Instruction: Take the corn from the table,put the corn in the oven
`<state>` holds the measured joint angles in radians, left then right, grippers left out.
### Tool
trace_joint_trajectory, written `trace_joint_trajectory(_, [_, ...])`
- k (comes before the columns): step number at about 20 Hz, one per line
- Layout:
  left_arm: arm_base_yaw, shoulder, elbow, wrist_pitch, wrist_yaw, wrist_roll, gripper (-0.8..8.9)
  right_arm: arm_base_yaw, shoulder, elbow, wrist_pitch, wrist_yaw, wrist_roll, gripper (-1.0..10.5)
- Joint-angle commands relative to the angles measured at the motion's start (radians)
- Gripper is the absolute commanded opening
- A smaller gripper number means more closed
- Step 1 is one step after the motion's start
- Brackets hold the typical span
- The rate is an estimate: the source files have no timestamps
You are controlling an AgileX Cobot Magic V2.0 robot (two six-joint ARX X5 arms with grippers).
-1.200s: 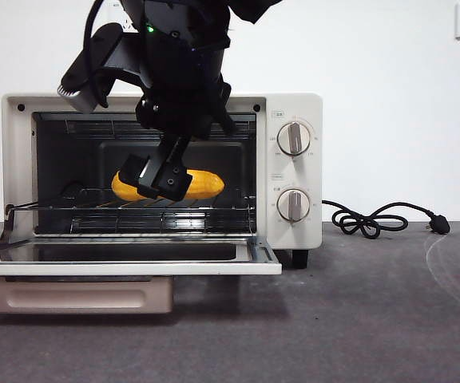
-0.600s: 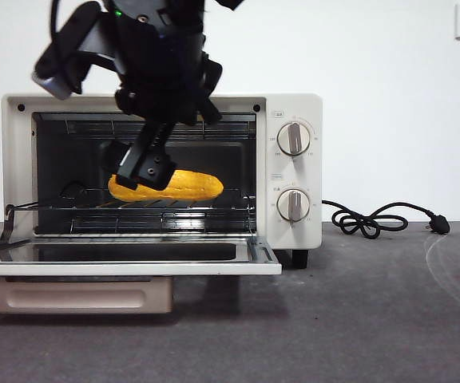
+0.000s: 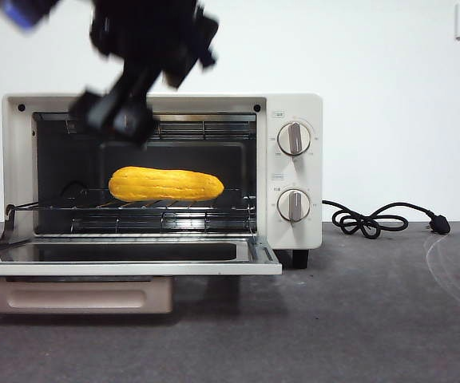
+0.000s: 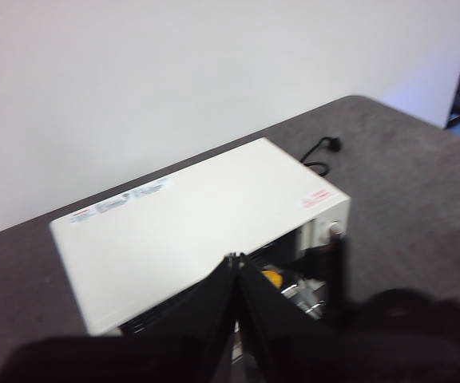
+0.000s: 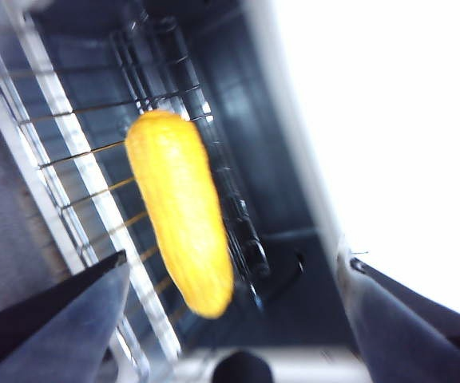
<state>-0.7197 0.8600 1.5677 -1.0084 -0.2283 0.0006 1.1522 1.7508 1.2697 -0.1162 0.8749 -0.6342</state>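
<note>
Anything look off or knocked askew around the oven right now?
Nothing stands out. The yellow-orange ribbed toy corn cob lies flat on the wire rack inside the cream-white toaster oven, whose door hangs open. The right gripper is open, clear of the corn.

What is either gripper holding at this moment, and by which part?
Nothing. The right gripper is open above the corn, which lies free on the oven rack; the left gripper is shut and empty.

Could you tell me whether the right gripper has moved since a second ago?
Yes. The right gripper has let go of the corn and risen up and leftward, from the oven rack level to the cavity's top edge, jaws open.
</note>
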Motion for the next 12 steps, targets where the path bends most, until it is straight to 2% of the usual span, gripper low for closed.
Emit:
trace_joint_trajectory(1, [-0.001,0.024,-0.001,0.011,-0.008,0.034,-0.06,0.021,-0.081,0.003,-0.088,-0.011,0.13,4.4])
trace_joint_trajectory(3, [-0.001,0.045,-0.001,0.011,-0.008,0.04,-0.06,0.027,-0.143,0.003,-0.165,-0.039,0.179,4.2])
trace_joint_trajectory(8, [0.006,0.119,-0.001,0.016,-0.008,0.085,-0.07,0.026,-0.291,0.003,-0.354,-0.139,0.328,2.4])
trace_joint_trajectory(12, [0.029,0.19,-0.001,0.035,0.026,0.114,-0.08,0.025,-0.403,0.003,-0.452,-0.171,0.356,2.1])
